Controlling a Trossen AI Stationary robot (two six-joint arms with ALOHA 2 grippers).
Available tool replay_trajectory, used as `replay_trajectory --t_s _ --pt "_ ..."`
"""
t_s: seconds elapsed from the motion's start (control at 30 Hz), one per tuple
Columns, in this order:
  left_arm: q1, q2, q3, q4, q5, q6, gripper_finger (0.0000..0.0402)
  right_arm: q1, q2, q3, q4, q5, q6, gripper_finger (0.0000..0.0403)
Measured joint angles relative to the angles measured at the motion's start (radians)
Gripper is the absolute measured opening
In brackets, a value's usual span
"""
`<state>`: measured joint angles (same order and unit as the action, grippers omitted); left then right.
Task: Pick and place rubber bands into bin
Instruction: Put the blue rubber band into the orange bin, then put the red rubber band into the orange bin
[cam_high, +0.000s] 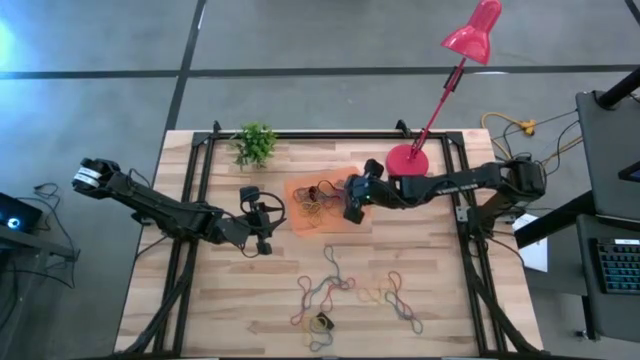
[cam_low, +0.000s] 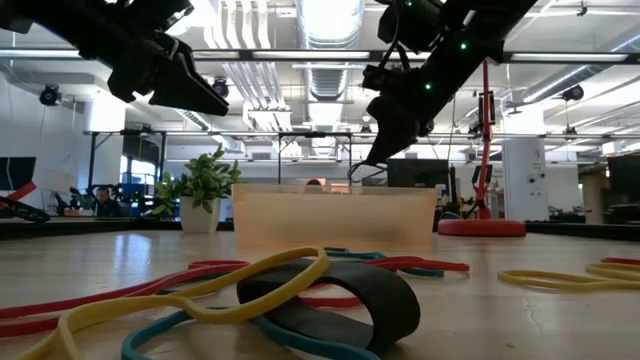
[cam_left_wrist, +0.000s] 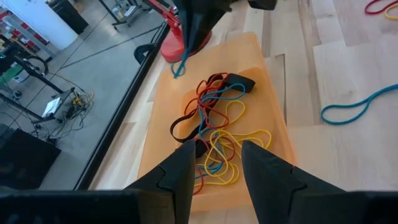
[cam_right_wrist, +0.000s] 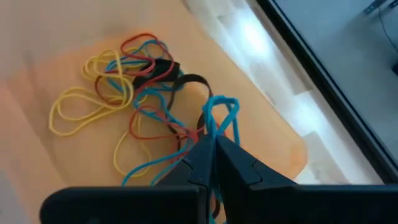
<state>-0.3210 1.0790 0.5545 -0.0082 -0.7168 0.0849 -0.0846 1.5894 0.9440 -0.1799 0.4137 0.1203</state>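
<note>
**Orange bin filling up, blue band pinched over it**

Orange see-through bin (cam_high: 322, 205) sits toward the back middle of the wooden desk (cam_high: 430, 270), right next to the red lamp (cam_high: 408, 158) base and not far from a little potted plant (cam_high: 255, 143). Inside it there's already a tangle of rubber bands (cam_right_wrist: 130, 93), yellow, red, blue and black all knotted together.

Right gripper (cam_high: 352, 212) is hanging over the lamp-side end of the bin, fingers squeezed together on a blue band (cam_right_wrist: 219, 115). You can see the loop dangling off the fingertips in the right wrist view, above the pile and not resting on it. From the low view the band hangs a bit above the bin's rim.

Left gripper (cam_high: 262, 243) is parked off the bin's other end, just beside it, above bare desk. Its fingers (cam_left_wrist: 180, 177) are spread apart with nothing between them, pointed at the bin.

Loose bands (cam_high: 335, 290) are scattered on the front half of the desk, well apart from the bin: red, yellow, blue-green and a wide black one (cam_low: 345, 300) lying closest to the low camera, with a yellow loop draped over it.
</note>
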Motion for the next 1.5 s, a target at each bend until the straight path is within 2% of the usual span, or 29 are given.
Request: replay_trajectory --t_s 0.13,0.43,0.6,0.7,0.8,1.0,1.17,1.3,1.5 --pt "0.0 0.0 0.0 0.0 0.0 0.0 0.0117 -0.002 -0.001 -0.002 0.0 -0.006 -0.032 0.0023" --pt "0.0 0.0 -0.002 0.0 0.0 0.001 0.0117 -0.003 0.001 -0.002 -0.001 -0.054 -0.043 0.011" --pt "0.0 0.0 -0.002 0.0 0.0 0.001 0.0117 0.04 -0.003 -0.002 -0.057 -0.211 -0.046 0.0138" --pt "0.0 0.0 -0.002 0.0 0.0 0.004 0.0117 0.088 -0.008 -0.002 -0.137 -0.26 -0.026 0.0141" --pt "0.0 0.0 -0.003 0.0 0.0 0.01 0.0117 0.146 -0.008 -0.002 -0.199 -0.26 -0.011 0.0136" --pt "0.001 0.0 -0.004 0.0 0.0 0.01 0.0117 0.27 -0.01 -0.002 -0.201 -0.262 0.005 0.0122" --pt "0.001 0.0 -0.004 0.0 0.0 0.01 0.0117 0.367 0.005 -0.01 -0.117 -0.266 0.042 0.0113" --pt "0.001 0.0 -0.004 0.005 0.0 0.009 0.0117 0.434 0.068 -0.021 0.005 -0.266 0.013 0.0107" --pt "0.001 0.0 -0.005 0.011 0.0 0.006 0.0117 0.473 0.168 -0.021 0.087 -0.268 -0.007 0.0098"
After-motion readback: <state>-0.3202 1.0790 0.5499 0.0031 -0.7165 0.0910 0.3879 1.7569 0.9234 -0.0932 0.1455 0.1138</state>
